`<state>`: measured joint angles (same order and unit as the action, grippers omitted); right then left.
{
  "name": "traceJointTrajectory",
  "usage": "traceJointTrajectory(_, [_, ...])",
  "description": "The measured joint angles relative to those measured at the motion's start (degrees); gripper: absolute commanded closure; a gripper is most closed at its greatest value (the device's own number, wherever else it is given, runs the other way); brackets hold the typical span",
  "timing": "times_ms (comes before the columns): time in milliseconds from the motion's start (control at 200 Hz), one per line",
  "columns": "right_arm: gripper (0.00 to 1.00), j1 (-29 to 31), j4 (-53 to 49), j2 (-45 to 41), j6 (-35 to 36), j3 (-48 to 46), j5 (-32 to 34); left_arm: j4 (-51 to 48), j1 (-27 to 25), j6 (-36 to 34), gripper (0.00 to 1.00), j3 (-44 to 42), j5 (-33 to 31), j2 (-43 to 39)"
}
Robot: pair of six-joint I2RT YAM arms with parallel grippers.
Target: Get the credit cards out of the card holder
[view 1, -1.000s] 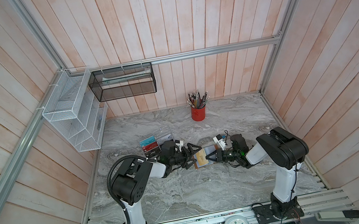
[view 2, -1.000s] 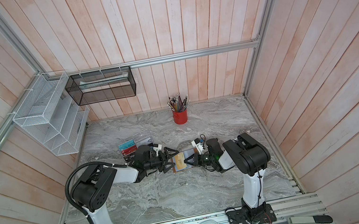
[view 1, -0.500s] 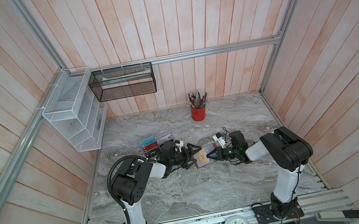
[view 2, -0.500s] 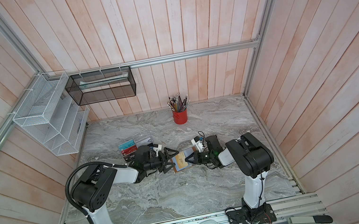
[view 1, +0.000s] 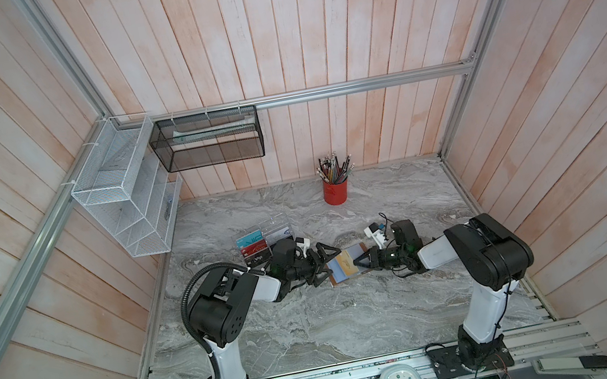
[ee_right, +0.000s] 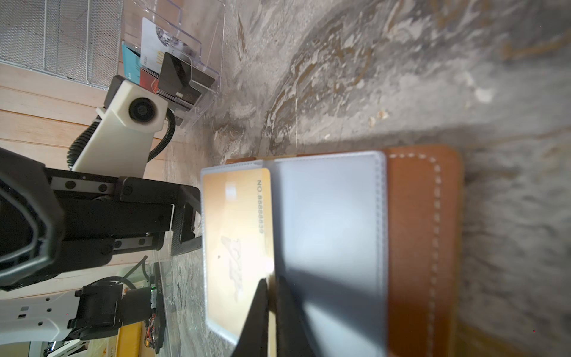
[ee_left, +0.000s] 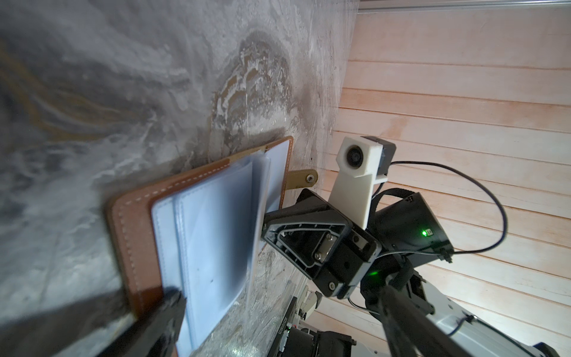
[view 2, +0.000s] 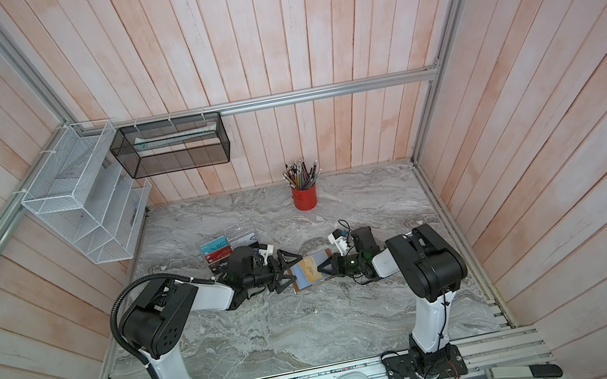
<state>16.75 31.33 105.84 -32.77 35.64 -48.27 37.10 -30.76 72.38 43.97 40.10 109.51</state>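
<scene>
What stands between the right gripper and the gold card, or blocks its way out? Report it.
Nothing visible stands between them: the right gripper is shut on the gold card. On its way out, only the clear sleeve covers it.

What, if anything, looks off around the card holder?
Nothing spilled or damaged. On the card holder, the clear sleeves bow up off the leather rather than lying flat; the right gripper pinches the gold card there.
</scene>
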Motion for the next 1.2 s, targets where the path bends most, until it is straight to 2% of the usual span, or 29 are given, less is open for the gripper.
traceJointTrajectory(200, [0.90, -0.74, -0.26, 0.00, 0.00, 0.11, -0.72, 0.00, 0.00, -0.17, 0.00, -0.02, 0.02, 0.00])
traceJointTrajectory(425, [0.74, -0.90, 0.09, -1.03, -0.94, -0.04, -1.53, -0.04, 0.00, -0.35, 0.00, -0.02, 0.13, 0.00])
traceJointTrajectory(500, [0.64, -0.90, -0.15, -3.04, -1.86, -0.13, -1.60, -0.17, 0.00, -0.66, 0.00, -0.02, 0.13, -0.02])
traceJointTrajectory(555, [0.60, -0.90, -0.46, -5.14, -1.77, -0.13, -1.51, -0.17, 0.00, -0.81, 0.00, -0.04, 0.13, -0.04])
traceJointTrajectory(810, [0.42, -0.96, -10.71, -11.43, 0.33, 4.39, 4.09, 2.71, 0.24, -0.59, 0.00, -2.58, 0.15, -0.48])
traceJointTrajectory(1010, [0.36, -1.18, -16.48, -11.89, 1.33, 5.35, 8.02, 5.40, 0.28, -0.20, 0.00, -4.17, 0.09, -0.57])
traceJointTrajectory(1200, [0.41, -1.11, -16.24, -11.89, 0.98, 5.11, 6.45, 6.05, 0.33, -0.15, 0.00, -4.55, 0.09, -0.57])
